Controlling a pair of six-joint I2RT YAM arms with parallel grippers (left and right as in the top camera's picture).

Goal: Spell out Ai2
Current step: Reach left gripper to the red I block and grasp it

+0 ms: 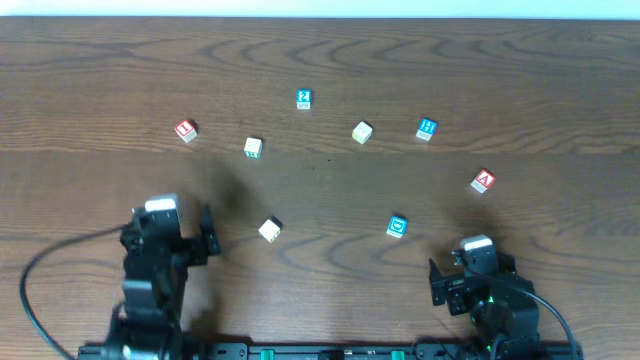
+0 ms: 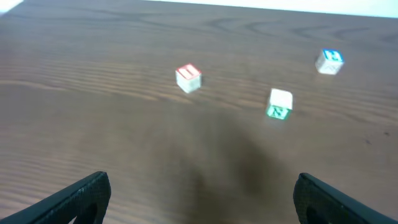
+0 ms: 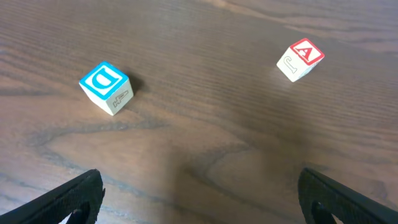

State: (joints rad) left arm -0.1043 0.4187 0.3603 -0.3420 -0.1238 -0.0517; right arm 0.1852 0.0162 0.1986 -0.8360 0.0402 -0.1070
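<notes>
Red A block [image 1: 484, 181] right, 2 block [image 1: 304, 98] top centre, nothing spelled yet; left claw [image 2: 202, 193] and right claw [image 3: 200, 190] spread, empty.

The blocks lie scattered and well apart, with passing room between all of them. Ahead of the left tool [image 2: 199, 196], fingers spread wide, bare surface [image 1: 90, 90] runs out to the red block [image 2: 188, 78] and the green block [image 2: 279, 103]. A white block [image 1: 270, 229] sits near its right side. Before the right tool [image 3: 199, 196], likewise spread, the D block [image 3: 106, 87] stands far-left and the A block [image 3: 301, 59] far-right, with an open lane between them. The 2 block [image 1: 304, 98], yellow block [image 1: 362, 132] and H block [image 1: 427, 129] dot the far middle.
</notes>
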